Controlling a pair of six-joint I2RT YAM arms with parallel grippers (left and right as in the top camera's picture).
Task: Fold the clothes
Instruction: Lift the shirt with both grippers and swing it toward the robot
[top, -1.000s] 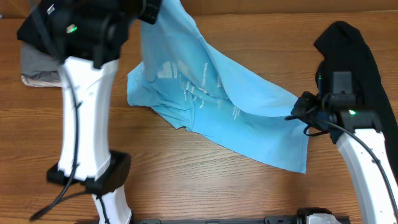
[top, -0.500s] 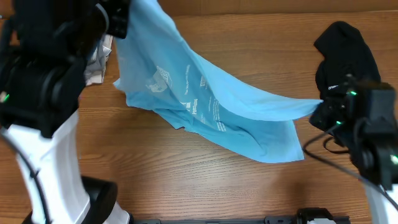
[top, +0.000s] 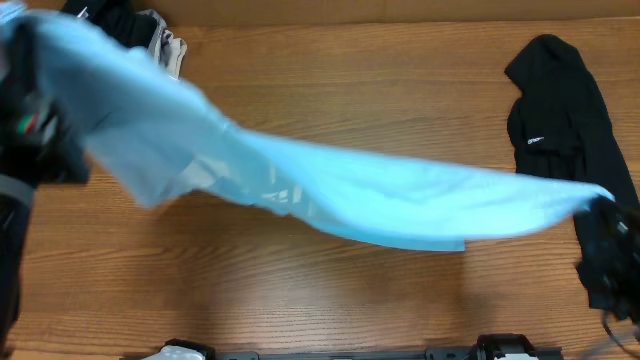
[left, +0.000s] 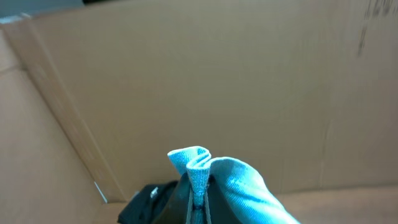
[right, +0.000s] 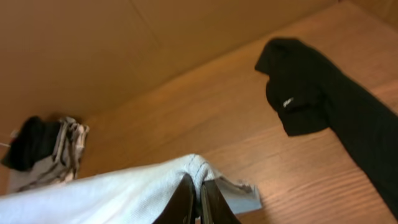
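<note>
Light-blue T-shirt (top: 400, 200), bunched soft edges clamped by left tool (left: 198, 198) and right tool (right: 199, 194).

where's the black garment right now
In the overhead view the black garment lies at the far right of the table, just beyond the right end of the stretched, lifted light-blue T-shirt.

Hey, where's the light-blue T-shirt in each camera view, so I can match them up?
Overhead: the light-blue T-shirt stretches, blurred, across the middle from left to right.
Left wrist: its bunched corner at bottom centre.
Right wrist: a pale band along the bottom left.
Shared landmark: the cardboard wall, behind in every view.
</note>
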